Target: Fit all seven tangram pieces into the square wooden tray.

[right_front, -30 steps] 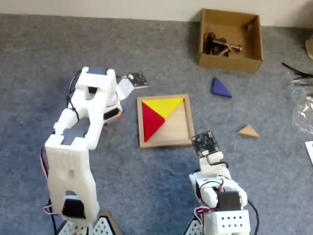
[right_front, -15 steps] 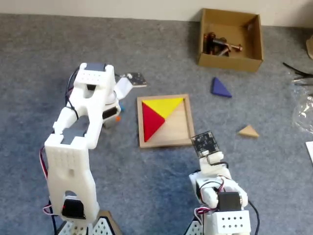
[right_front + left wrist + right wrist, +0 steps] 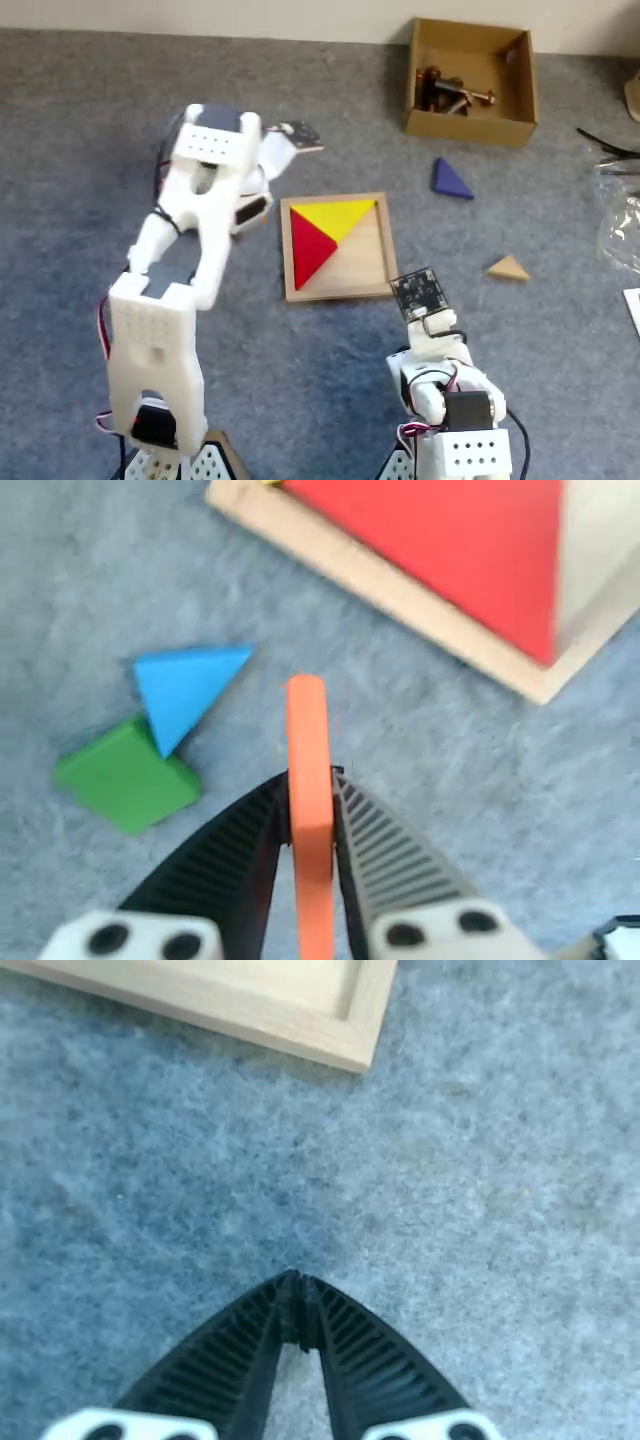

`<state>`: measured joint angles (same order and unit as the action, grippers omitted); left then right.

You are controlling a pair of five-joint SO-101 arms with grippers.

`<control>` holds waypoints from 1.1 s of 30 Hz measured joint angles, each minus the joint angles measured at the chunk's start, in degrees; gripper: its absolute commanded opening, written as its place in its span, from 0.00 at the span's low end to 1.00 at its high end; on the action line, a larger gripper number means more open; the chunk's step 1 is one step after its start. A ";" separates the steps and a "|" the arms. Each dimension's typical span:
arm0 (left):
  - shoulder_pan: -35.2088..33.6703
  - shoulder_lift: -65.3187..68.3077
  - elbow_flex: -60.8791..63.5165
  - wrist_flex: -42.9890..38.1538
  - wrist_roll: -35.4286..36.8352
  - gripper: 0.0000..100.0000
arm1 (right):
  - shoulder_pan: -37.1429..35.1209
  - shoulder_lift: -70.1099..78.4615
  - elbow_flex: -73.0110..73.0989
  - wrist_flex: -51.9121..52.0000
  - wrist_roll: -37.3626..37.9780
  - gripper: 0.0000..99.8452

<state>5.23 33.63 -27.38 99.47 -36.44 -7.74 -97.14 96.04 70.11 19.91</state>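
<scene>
So far I judged two of the seven pieces done: the red triangle (image 3: 310, 248) and the yellow triangle (image 3: 335, 215) lay flat in the tray (image 3: 336, 291), with bare wood beside them. My left gripper (image 3: 311, 778) was pinching the orange piece (image 3: 310, 820) on edge above the carpet (image 3: 80, 120), just outside the tray's rim and near the light blue triangle (image 3: 185, 680) and the green block (image 3: 125, 775), which touched each other. My right gripper (image 3: 297, 1282) sat pressed together and empty near a corner of the tray, while the dark blue triangle (image 3: 451, 179) and the tan triangle (image 3: 508, 268) lay well apart from the tray, so five pieces were left to place.
</scene>
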 measured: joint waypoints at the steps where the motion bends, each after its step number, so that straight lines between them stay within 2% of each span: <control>1: 0.70 0.00 0.00 0.00 0.70 0.01 | 0.00 0.00 0.00 0.00 0.00 0.01; 7: 3.25 -1.49 0.18 0.18 3.78 0.01 | 0.00 0.00 0.00 0.00 0.00 0.01; 13: 9.58 -14.07 8.79 0.18 5.80 0.01 | 0.00 0.00 0.00 0.00 0.00 0.01; 18: 16.62 -21.36 10.46 0.09 14.77 0.01 | 0.00 0.00 0.00 0.00 0.00 0.01; 22: 20.13 -21.80 10.46 -4.22 22.33 0.01 | 0.00 0.00 0.00 0.00 0.00 0.01; 29: 21.54 -21.45 10.46 -14.95 37.89 0.01 | 0.00 0.00 0.00 0.00 0.00 0.01; 33: 22.51 -15.12 10.46 -19.87 41.67 0.01 | 0.00 0.00 0.00 0.00 0.00 0.01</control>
<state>27.74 18.51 -16.92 79.60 5.23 -7.74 -97.14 96.04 70.11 19.91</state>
